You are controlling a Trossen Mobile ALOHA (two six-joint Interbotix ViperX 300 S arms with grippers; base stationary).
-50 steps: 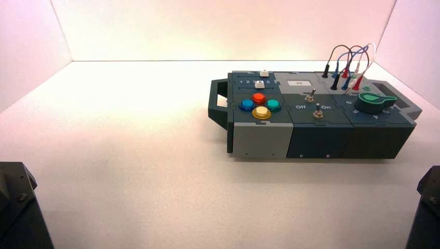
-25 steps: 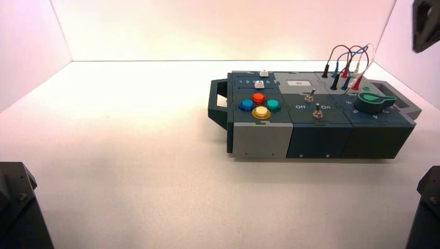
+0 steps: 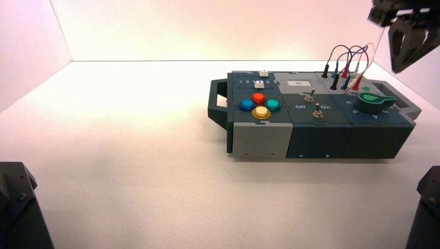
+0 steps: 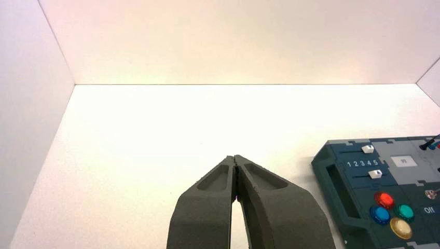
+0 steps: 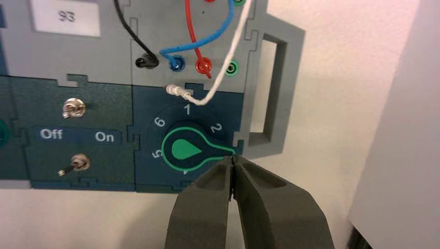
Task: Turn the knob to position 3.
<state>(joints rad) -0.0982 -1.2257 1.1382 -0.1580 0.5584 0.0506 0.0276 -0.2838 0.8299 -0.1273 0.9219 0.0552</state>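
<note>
The right gripper (image 3: 397,68) has swung further in from the scene's far right edge and the box (image 3: 263,140) has not moved, so the approach seems under way while the turn itself remains to be made. The large green-outlined rotary knob (image 3: 370,103) sits at the box's near right corner, its pointer past the 2 (image 5: 216,127) and seemingly short of 3, so a small clockwise turn looks needed. The right gripper points down from above the box's far right side, fingertips together and holding nothing; the left gripper (image 4: 234,158), also closed and empty, is parked at near left.
</note>
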